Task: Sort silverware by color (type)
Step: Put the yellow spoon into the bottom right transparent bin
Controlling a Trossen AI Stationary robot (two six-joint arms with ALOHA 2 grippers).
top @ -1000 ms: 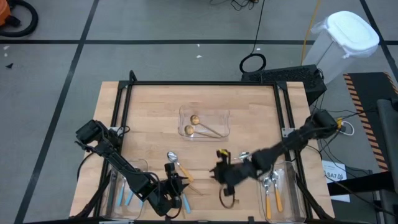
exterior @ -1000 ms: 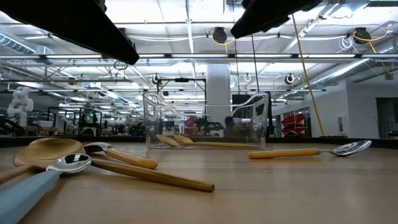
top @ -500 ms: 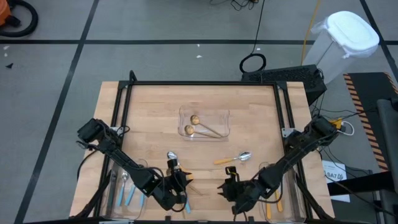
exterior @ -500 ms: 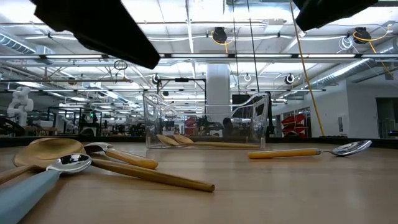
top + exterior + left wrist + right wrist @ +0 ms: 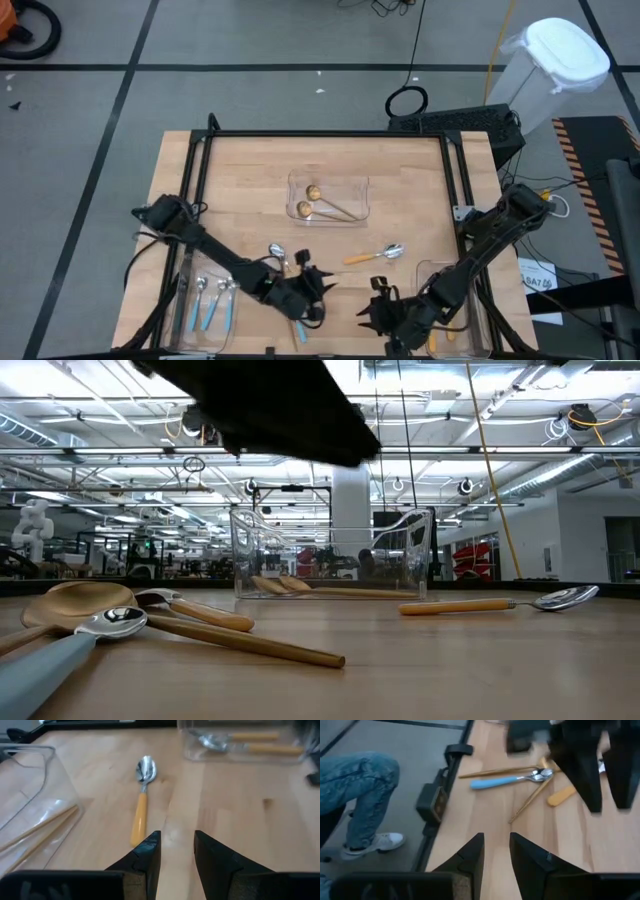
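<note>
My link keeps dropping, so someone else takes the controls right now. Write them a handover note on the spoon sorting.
Left gripper: open, empty, over the near middle of the table, pointing at a lone orange-handled spoon.
Right gripper: open, empty, well above the table by the front edge.
Done: two gold spoons lie in the centre tray, blue-handled spoons in the left tray, orange-handled spoons in the right tray.
Left: that lone spoon, plus a loose pile holding a blue-handled spoon, two gold spoons and an orange-handled one.
</note>
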